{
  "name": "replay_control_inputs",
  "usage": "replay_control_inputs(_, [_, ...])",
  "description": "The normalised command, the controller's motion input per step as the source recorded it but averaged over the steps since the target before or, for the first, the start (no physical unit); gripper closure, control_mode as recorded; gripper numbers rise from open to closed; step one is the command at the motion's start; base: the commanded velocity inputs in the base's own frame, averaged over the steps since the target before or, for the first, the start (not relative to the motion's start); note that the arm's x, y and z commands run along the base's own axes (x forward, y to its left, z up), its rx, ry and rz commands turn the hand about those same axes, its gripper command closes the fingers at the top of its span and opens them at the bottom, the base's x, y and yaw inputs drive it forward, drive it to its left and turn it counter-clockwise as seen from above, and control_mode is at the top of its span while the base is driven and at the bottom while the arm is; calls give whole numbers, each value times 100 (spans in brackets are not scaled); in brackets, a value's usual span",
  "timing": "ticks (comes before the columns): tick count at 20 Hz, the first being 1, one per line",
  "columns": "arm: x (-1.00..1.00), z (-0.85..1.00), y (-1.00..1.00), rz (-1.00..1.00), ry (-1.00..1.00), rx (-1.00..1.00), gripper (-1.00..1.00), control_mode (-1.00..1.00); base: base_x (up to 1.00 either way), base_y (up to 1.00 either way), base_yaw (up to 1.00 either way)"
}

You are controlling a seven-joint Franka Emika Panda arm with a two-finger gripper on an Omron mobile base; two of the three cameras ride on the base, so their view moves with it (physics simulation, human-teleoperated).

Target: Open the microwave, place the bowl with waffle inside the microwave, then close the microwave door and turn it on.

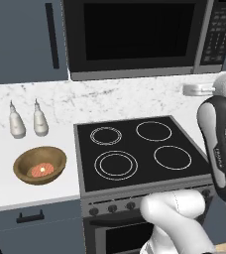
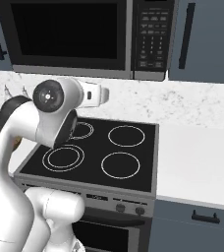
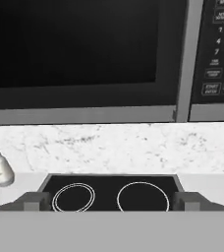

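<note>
The microwave (image 1: 135,37) hangs above the stovetop, its dark glass microwave door (image 1: 137,32) shut and the black keypad panel (image 1: 216,34) on its right. In the hand view the door (image 3: 74,44) spreads across the top. The bowl with waffle (image 1: 39,165), brown wood with a reddish-pink waffle and a yellow dab, sits on the white counter left of the stove. My gripper (image 3: 111,203) is open with nothing between its widely spread fingertips (image 3: 35,201). It hovers level in front of the stovetop's middle, below the microwave and far from the bowl. The hand (image 1: 198,89) faces the backsplash.
The black four-ring stovetop (image 1: 140,151) lies under the microwave, with oven knobs (image 1: 112,208) in front. Two white bottles (image 1: 17,121) stand behind the bowl. A blue-grey cabinet door with a black handle (image 1: 51,34) flanks the microwave. White counter (image 2: 197,162) stretches right of the stove.
</note>
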Motion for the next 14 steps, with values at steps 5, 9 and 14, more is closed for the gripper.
replay_control_inputs(5, [0,46,-21,0,-25,0,-100,-100,0,0,0])
replay_control_inputs(9, [0,56,-30,0,-24,0,-100,-100,0,0,0])
replay_control_inputs(14, [0,66,-37,-1,-15,0,-100,-100,0,0,0])
